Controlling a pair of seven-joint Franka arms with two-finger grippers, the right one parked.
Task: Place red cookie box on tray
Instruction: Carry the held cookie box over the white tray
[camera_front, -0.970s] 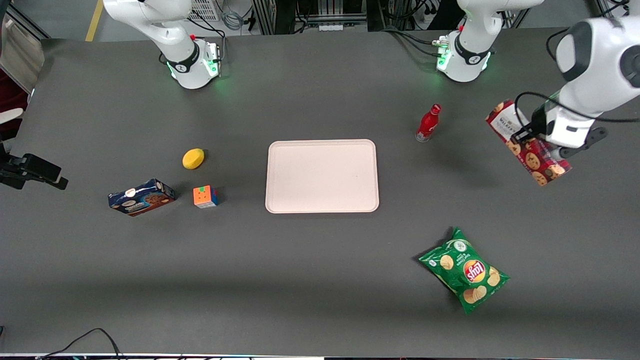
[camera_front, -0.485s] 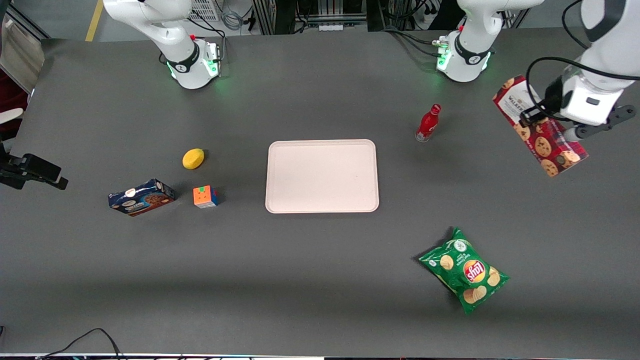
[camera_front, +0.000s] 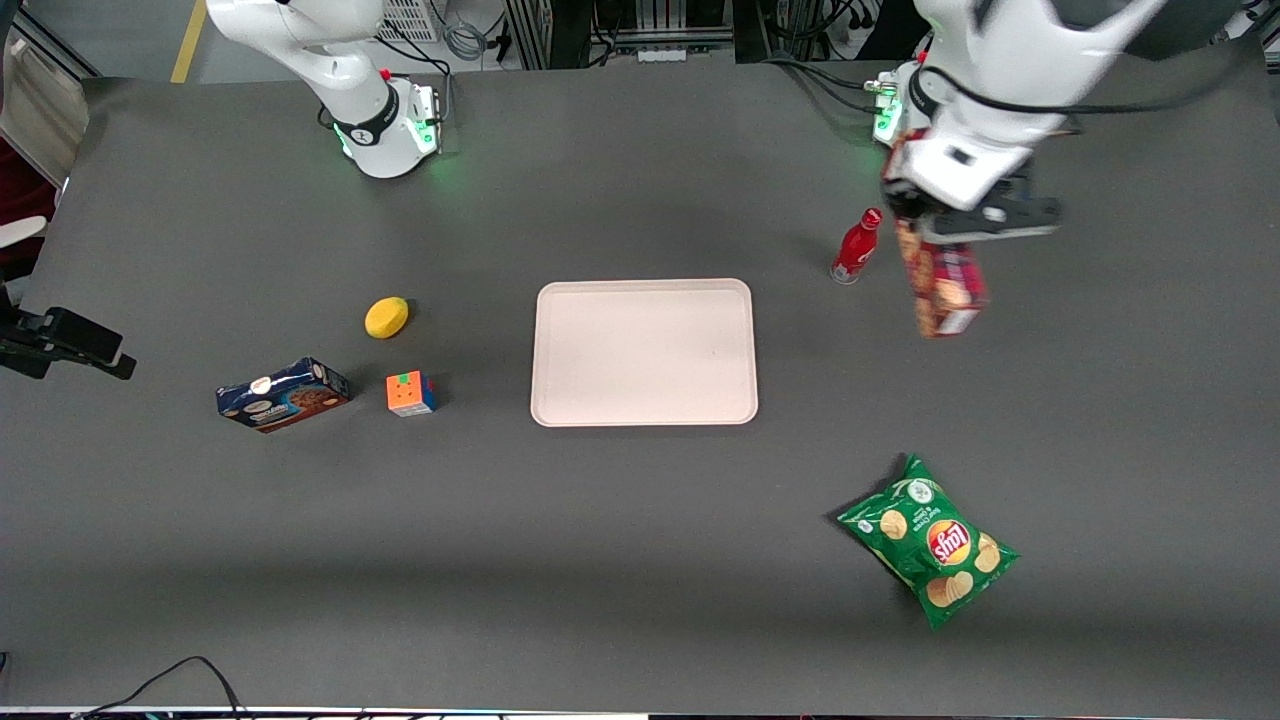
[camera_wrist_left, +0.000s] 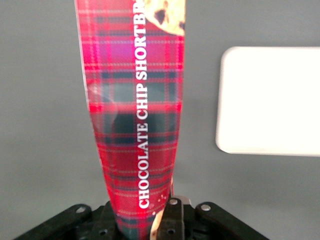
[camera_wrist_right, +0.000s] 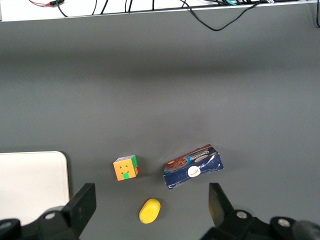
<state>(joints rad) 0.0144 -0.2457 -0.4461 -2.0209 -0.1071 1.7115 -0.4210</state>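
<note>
The red cookie box (camera_front: 942, 292), a slim dark red tartan carton, hangs in the air, gripped partway along its length and held roughly level. My gripper (camera_front: 938, 238) is shut on it, just beside the red bottle and toward the working arm's end of the table from the tray. In the left wrist view the box (camera_wrist_left: 137, 100) runs lengthwise out of the gripper (camera_wrist_left: 142, 222), with one dark finger (camera_wrist_left: 172, 220) pressed against its side. The pale pink-beige tray (camera_front: 643, 352) lies flat in the middle of the table with nothing on it; it also shows in the wrist views (camera_wrist_left: 270, 100) (camera_wrist_right: 30, 180).
A red bottle (camera_front: 856, 247) stands upright between the held box and the tray. A green chips bag (camera_front: 928, 540) lies nearer the front camera. Toward the parked arm's end are a blue cookie box (camera_front: 283, 394), a colour cube (camera_front: 411, 393) and a yellow lemon-like object (camera_front: 386, 317).
My gripper has carried the red cookie box from the working arm's end of the table toward the tray. It is now beside the red bottle, and the box has turned edge-on.
</note>
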